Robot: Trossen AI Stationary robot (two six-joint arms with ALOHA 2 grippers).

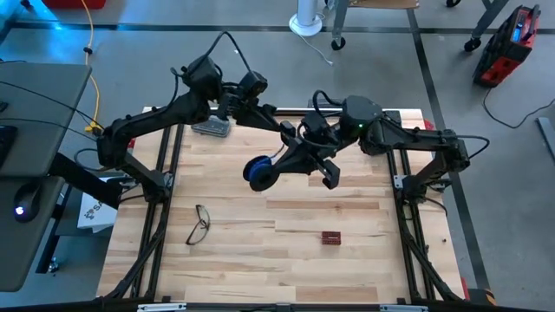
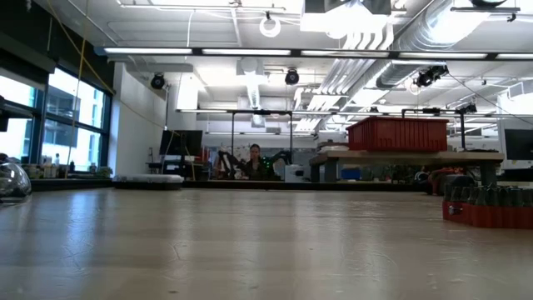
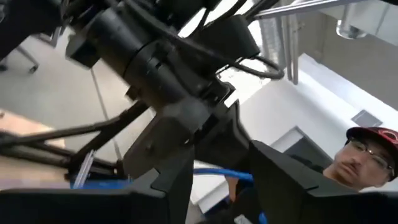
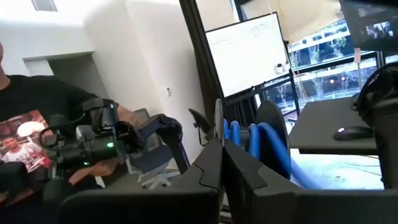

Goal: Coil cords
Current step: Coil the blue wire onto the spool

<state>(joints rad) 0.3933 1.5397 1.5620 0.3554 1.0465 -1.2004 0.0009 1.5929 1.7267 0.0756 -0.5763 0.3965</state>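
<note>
- Glasses lie on the table's near left part, well apart from both arms; a small dark red block sits near centre-right.
- Left arm reaches from the left edge toward the table's far middle; left gripper is up off the wood, close to the right arm's wrist.
- Left fingers stand apart in the left wrist view, a strand of blue cable showing between them; probably not gripped, contact hard to tell.
- Clear plastic item lies under the left arm by the far edge.
- Cords: blue-and-dark coil, held above the table just left of centre, a dark tail looping up toward the grippers.
- Right arm comes in from the right edge; right gripper is closed on the coil, at its right side.
- Right wrist view: fingers pressed together, blue loops bunched just past them.
- Low view: bare wood, a glass lens at left, the block at right, neither gripper in sight.
- Person in a red cap at the table's near side.
</note>
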